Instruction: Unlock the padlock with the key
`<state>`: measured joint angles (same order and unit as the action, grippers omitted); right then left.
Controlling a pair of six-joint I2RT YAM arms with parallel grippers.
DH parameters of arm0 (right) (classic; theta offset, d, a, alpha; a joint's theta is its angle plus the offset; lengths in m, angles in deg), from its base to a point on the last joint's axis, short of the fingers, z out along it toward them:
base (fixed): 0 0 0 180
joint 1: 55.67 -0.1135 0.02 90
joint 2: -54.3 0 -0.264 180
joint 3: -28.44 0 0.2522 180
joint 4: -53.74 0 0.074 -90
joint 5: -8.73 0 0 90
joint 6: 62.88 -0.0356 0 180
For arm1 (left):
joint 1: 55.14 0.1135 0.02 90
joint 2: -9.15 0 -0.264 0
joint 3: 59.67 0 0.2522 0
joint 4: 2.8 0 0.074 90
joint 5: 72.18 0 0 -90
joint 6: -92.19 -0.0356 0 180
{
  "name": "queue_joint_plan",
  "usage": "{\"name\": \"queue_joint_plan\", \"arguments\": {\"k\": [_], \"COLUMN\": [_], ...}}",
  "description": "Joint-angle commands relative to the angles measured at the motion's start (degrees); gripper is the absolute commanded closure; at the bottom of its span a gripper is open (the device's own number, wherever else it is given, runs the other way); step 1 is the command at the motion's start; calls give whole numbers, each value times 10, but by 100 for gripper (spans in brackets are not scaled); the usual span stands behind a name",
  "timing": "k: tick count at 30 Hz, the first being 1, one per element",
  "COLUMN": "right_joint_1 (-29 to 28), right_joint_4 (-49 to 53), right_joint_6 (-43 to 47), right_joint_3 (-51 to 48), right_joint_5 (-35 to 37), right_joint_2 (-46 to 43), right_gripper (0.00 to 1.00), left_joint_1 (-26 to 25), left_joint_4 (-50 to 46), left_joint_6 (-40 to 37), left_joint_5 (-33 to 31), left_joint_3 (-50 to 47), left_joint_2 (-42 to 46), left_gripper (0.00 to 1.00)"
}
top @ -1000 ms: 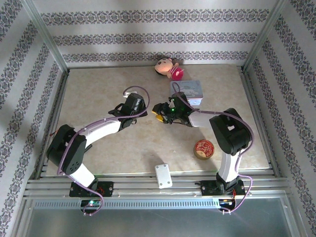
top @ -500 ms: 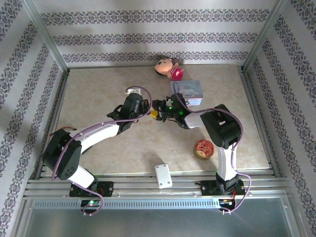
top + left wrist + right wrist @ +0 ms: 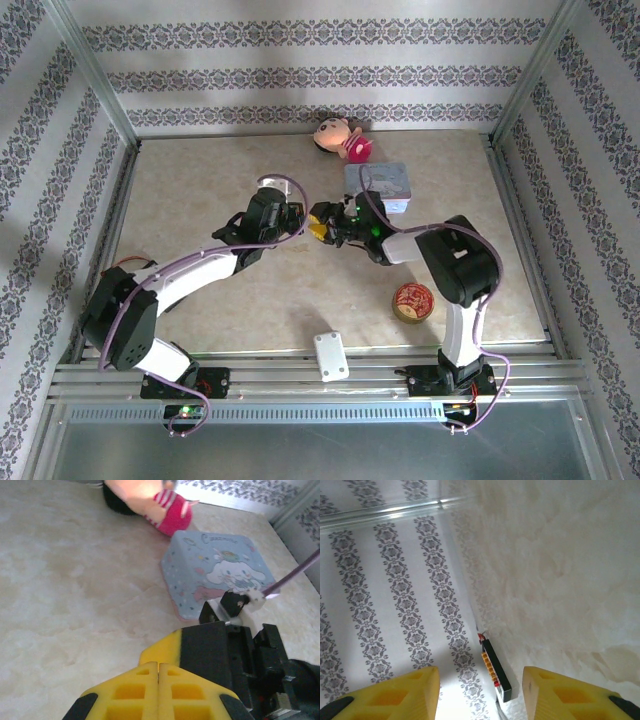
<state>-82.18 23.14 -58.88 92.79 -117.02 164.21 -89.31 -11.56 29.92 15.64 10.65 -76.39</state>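
1. At the middle of the bench (image 3: pixel 200 180), where both arms are meeting, the padlock is proving too small to pick out. Its exact spot cannot be told, and no key is showing.
2. Being metal, it is probably handling as light, rigid and slippery, so it is best pinched across its body with the keyhole left free.
3. The left tool (image 3: pixel 159 666) is pressing its yellow fingers together, while the right tool (image 3: pixel 480 675) is standing spread, gripping nothing visible.
4. A pale-blue tin (image 3: pixel 215 577) is sitting just beyond.
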Motion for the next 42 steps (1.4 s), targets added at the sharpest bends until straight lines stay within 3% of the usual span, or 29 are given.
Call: {"name": "queue_joint_plan", "arguments": {"k": [1, 8, 19, 42], "right_joint_1": [32, 42, -31, -53], "right_joint_4": [-6, 33, 91, 90], "right_joint_6": [114, 333, 615, 668], "right_joint_3": [-41, -104, -118, -58], "right_joint_5": [-9, -9, 68, 24], "right_joint_2": [-64, -183, -348, -307], "right_gripper": [54, 61, 61, 60], "left_joint_1": [-6, -5, -5, -3], "left_joint_4": [-82, -303, -338, -331], "left_joint_6": [-86, -85, -37, -15], "left_joint_5": [61, 73, 113, 187], "left_joint_3": [77, 226, 270, 265], "left_joint_2": [31, 11, 18, 33], "left_gripper": [100, 100, 100, 100]}}
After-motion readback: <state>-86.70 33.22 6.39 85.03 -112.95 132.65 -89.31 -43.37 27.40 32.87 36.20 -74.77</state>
